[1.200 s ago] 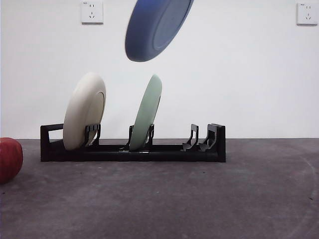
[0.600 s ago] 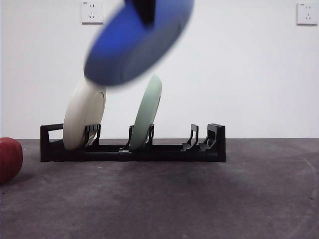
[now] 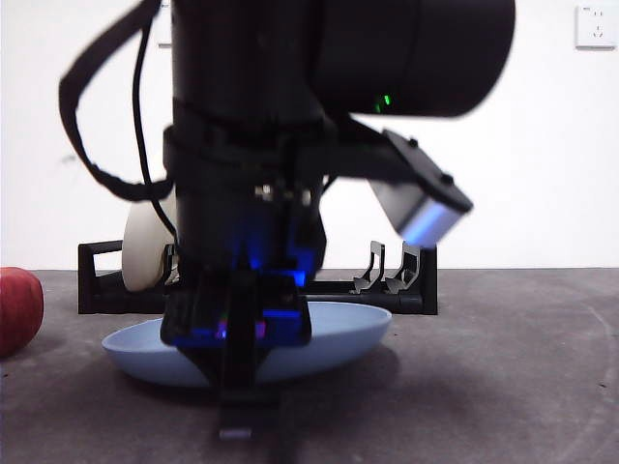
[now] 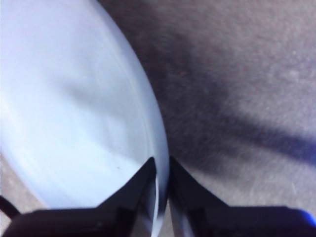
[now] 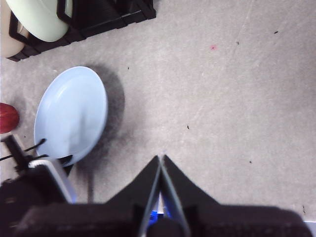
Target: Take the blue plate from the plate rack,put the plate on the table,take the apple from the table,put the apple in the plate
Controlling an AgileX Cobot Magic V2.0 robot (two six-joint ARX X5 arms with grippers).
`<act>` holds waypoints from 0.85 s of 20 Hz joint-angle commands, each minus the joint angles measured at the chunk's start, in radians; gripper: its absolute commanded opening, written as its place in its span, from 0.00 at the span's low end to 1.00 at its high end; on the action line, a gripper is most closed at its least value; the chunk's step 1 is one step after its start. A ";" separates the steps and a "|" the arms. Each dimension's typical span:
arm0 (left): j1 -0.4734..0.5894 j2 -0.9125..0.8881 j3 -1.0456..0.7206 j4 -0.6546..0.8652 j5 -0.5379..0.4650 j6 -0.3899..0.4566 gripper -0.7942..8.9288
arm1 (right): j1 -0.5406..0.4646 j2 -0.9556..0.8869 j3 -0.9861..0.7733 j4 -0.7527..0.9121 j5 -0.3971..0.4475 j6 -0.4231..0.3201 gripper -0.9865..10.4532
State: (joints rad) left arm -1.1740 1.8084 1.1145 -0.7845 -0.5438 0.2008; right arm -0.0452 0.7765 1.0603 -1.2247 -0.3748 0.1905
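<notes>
Left gripper [image 4: 159,170] is clamped on the near rim of the blue plate [image 4: 74,113], its two black jaws pinching the thin edge between them in the left wrist view. In the front view this arm fills the middle of the frame as a big dark mass, and the left gripper [image 3: 237,387] comes down over the plate's near edge at about 6 o'clock of the dish. The blue plate [image 3: 343,333] is held tilted, not yet flat on the table [image 3: 503,387], right way up, just in front of the plate rack [image 3: 411,285]. From above, in the right wrist view, the blue plate [image 5: 71,113] shows against the grey table [image 5: 222,98] at about 7 o'clock from the black plate rack [image 5: 106,15], close to it but apart.

Right gripper [image 5: 161,168] hangs over bare table well away from the plate, at about 4 o'clock of it, its jaws pressed together with nothing between them.

The apple [image 3: 17,311] rests on the table at the front view's 9 o'clock edge, apart from the plate; in the right wrist view the apple [image 5: 7,118] shows only as a red sliver beside the plate's rim. A cream-white plate [image 3: 145,246] stands in the rack, mostly hidden by the arm, and a pale green plate [image 5: 37,17] stands in the slot next to it.
</notes>
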 commanded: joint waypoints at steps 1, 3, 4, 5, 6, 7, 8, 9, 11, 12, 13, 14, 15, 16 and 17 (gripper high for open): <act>0.001 0.047 -0.013 -0.011 0.090 -0.002 0.07 | -0.001 -0.002 0.005 0.004 -0.003 -0.008 0.09; 0.001 0.051 -0.013 -0.013 0.127 -0.016 0.08 | -0.001 -0.002 0.005 0.006 -0.003 -0.008 0.09; 0.001 0.050 -0.013 -0.012 0.131 -0.025 0.09 | -0.001 -0.002 0.005 0.006 -0.003 -0.008 0.09; 0.001 0.047 -0.013 -0.014 0.131 -0.026 0.15 | -0.001 -0.002 0.005 0.007 -0.003 -0.008 0.09; 0.001 0.046 -0.013 -0.016 0.131 -0.026 0.22 | -0.001 -0.002 0.005 0.011 -0.003 -0.008 0.09; 0.001 0.044 -0.011 -0.022 0.131 -0.027 0.29 | -0.001 -0.002 0.005 0.018 -0.003 -0.008 0.09; 0.001 0.042 -0.011 -0.026 0.130 -0.038 0.34 | -0.001 -0.002 0.005 0.024 -0.003 -0.008 0.09; 0.001 0.038 -0.011 -0.031 0.131 -0.045 0.35 | -0.001 -0.002 0.005 0.028 -0.003 -0.008 0.09; 0.001 0.027 0.000 -0.061 0.131 -0.060 0.35 | -0.001 -0.002 0.005 0.032 -0.003 -0.008 0.09; 0.001 0.016 0.010 -0.084 0.132 -0.074 0.35 | -0.001 -0.002 0.005 0.033 -0.003 -0.008 0.09; 0.000 -0.002 0.021 -0.105 0.133 -0.082 0.35 | -0.001 -0.002 0.005 0.036 -0.003 -0.008 0.09; -0.001 -0.030 0.032 -0.128 0.133 -0.097 0.35 | -0.001 -0.002 0.005 0.042 -0.003 -0.008 0.09; -0.006 -0.062 0.043 -0.148 0.134 -0.114 0.35 | -0.001 -0.002 0.005 0.047 -0.004 -0.008 0.09; -0.012 -0.110 0.061 -0.175 0.138 -0.136 0.35 | 0.000 -0.002 0.005 0.051 -0.004 -0.008 0.09; -0.014 -0.155 0.079 -0.199 0.156 -0.153 0.34 | 0.000 -0.002 0.005 0.056 -0.006 -0.013 0.09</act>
State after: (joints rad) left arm -1.1851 1.6764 1.1805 -0.9867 -0.3889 0.0830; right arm -0.0452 0.7765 1.0603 -1.1770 -0.3775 0.1883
